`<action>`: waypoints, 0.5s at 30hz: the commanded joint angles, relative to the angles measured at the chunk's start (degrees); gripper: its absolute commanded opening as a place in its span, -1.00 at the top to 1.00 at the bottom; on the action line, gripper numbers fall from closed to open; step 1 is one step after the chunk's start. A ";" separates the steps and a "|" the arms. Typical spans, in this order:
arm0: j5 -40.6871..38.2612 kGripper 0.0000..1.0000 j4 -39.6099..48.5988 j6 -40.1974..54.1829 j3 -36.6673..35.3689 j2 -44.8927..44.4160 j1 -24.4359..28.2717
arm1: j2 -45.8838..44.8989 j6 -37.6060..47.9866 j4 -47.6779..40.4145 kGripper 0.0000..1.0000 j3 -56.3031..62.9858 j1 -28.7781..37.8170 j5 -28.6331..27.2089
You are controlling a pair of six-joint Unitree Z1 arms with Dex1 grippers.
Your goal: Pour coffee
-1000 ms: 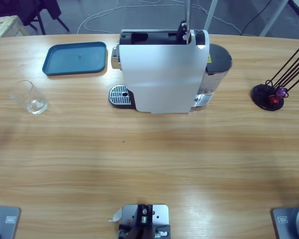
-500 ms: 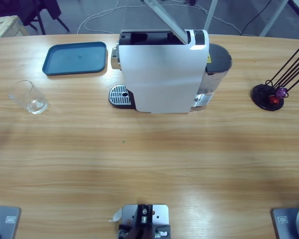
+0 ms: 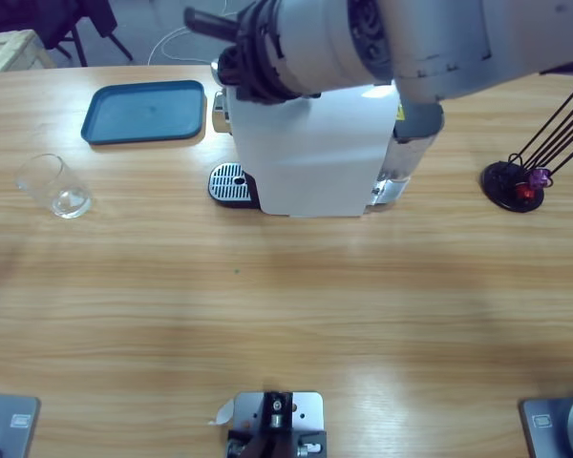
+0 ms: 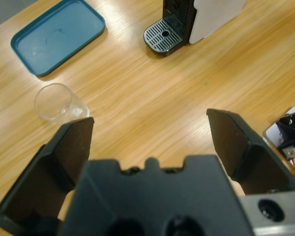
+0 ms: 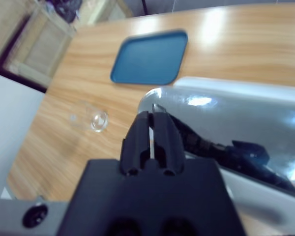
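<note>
Wooden surface (image 3: 286,305): coffee machine (image 3: 310,162) upper centre, glass (image 3: 54,186) far left, not yet under spout. Since 0.5 s ago our right arm swung over machine's top w/ jaws clenched, prob. at its lever. Left gripper (image 4: 150,142) jaws released, aimed near glass.

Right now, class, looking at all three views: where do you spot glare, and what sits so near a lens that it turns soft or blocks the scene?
High view: a big silver arm close under the camera hides the coffee machine top. Right wrist view: glare streaks on the table and machine; right end effector soft. Left wrist view: left end effector looms dark; glass is clear.
</note>
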 commanded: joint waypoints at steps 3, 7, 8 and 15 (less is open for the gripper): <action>0.85 -1.00 0.96 -2.83 1.42 -0.36 -0.43 | 8.65 -6.33 7.03 1.00 2.88 0.38 -2.06; 3.61 -1.00 0.47 -5.03 1.19 1.01 -0.41 | -3.90 -21.16 9.74 -0.99 3.13 0.38 -0.18; 5.09 -1.00 0.47 -5.03 0.87 1.52 -0.43 | -7.83 -23.59 9.74 -1.00 3.23 0.38 0.54; 19.15 -1.00 0.43 -5.40 -0.37 -0.32 -0.39 | -36.43 -29.11 14.29 -1.00 11.44 0.40 1.09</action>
